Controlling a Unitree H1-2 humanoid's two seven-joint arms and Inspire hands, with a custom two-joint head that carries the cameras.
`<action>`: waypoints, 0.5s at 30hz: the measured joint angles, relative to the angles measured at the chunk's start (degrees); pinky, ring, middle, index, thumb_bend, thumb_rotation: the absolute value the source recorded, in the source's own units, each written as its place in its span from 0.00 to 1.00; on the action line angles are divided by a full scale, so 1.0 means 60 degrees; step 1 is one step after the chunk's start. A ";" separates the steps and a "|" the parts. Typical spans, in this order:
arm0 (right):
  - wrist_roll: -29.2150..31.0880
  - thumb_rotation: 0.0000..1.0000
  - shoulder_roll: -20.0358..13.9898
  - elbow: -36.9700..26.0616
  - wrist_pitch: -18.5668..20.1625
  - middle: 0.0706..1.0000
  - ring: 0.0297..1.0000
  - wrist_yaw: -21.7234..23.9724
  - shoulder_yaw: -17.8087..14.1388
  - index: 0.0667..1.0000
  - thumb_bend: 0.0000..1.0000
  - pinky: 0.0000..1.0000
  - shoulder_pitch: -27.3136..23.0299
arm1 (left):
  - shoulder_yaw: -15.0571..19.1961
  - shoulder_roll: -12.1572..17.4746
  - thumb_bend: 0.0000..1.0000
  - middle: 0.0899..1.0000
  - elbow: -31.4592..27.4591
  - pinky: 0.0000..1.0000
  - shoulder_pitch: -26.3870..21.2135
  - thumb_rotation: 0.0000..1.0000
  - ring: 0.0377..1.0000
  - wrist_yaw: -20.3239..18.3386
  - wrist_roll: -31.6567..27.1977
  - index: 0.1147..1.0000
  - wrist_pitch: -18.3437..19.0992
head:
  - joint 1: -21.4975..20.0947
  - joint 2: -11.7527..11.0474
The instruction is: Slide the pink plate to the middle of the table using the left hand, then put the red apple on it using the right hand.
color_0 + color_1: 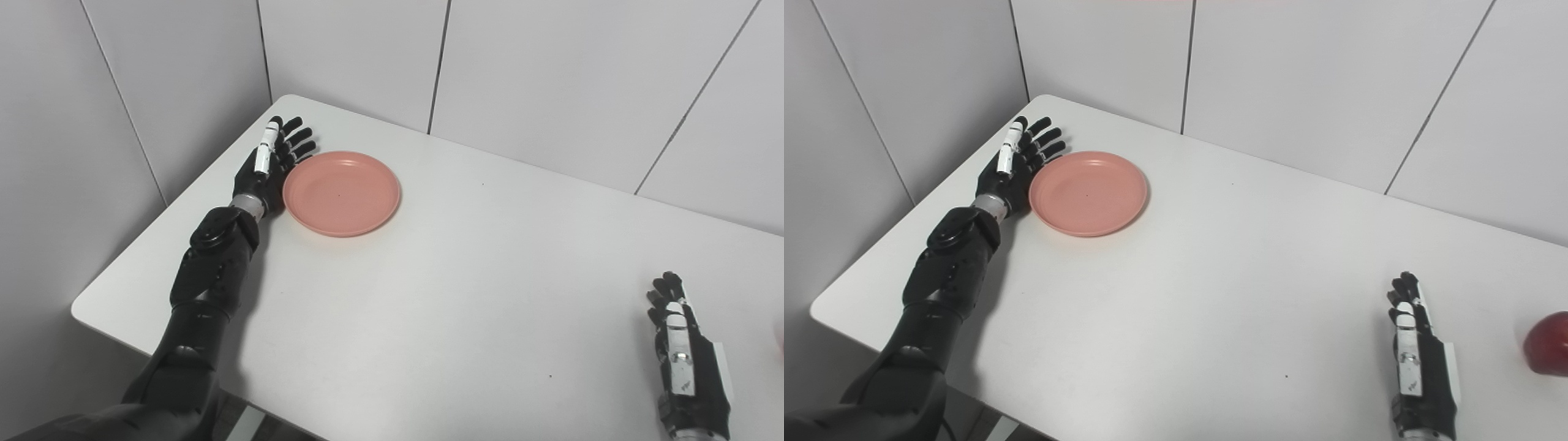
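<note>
Nearest us the right robot hand (1418, 355) rests empty on the white worktop (1213, 275), fingers loosely apart, near the round, glossy red apple (1548, 343) at the right edge. We judge the shallow pink plastic plate (1088, 193), at the far left, light, stiff and easy to slide, so our left robot hand (1013, 165), fingers spread and touching its left rim, should push there.

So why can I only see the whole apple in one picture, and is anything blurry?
Right eye view: the red apple shows, cut by the edge. Left eye view: only a faint sliver there. Both are sharp, with soft shadows beside the left hand and pink plate.
</note>
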 measured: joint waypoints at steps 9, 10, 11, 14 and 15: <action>0.0009 1.00 0.0020 0.0004 0.0000 0.95 0.95 0.0000 -0.0011 0.95 0.05 0.99 -0.0002 | -0.0133 -0.0210 0.33 0.88 0.0028 0.90 -0.0082 1.00 0.89 -0.0157 -0.0007 0.87 -0.0012 | -0.0059 0.0015; 0.0010 1.00 0.0024 0.0005 0.0000 0.95 0.95 0.0000 -0.0016 0.95 0.05 0.99 -0.0003 | -0.0142 -0.0228 0.33 0.88 0.0030 0.90 -0.0084 1.00 0.88 -0.0164 -0.0007 0.87 -0.0028 | -0.0059 0.0029; 0.0012 1.00 0.0025 0.0005 0.0000 0.95 0.95 0.0001 -0.0019 0.95 0.05 0.99 -0.0003 | -0.0154 -0.0247 0.32 0.88 0.0030 0.90 -0.0084 1.00 0.88 -0.0163 -0.0005 0.87 -0.0052 | -0.0059 0.0029; 0.0019 1.00 0.0030 0.0005 0.0000 0.95 0.96 0.0001 -0.0023 0.95 0.06 1.00 -0.0003 | -0.0194 -0.0266 0.32 0.87 0.0031 0.88 -0.0084 1.00 0.87 -0.0138 0.0020 0.86 -0.0090 | -0.0088 0.0044; 0.0021 1.00 0.0034 0.0005 0.0000 0.95 0.96 0.0001 -0.0026 0.95 0.06 1.00 -0.0003 | -0.0202 -0.0272 0.32 0.87 0.0031 0.88 -0.0086 1.00 0.87 -0.0126 0.0023 0.86 -0.0091 | -0.0088 0.0044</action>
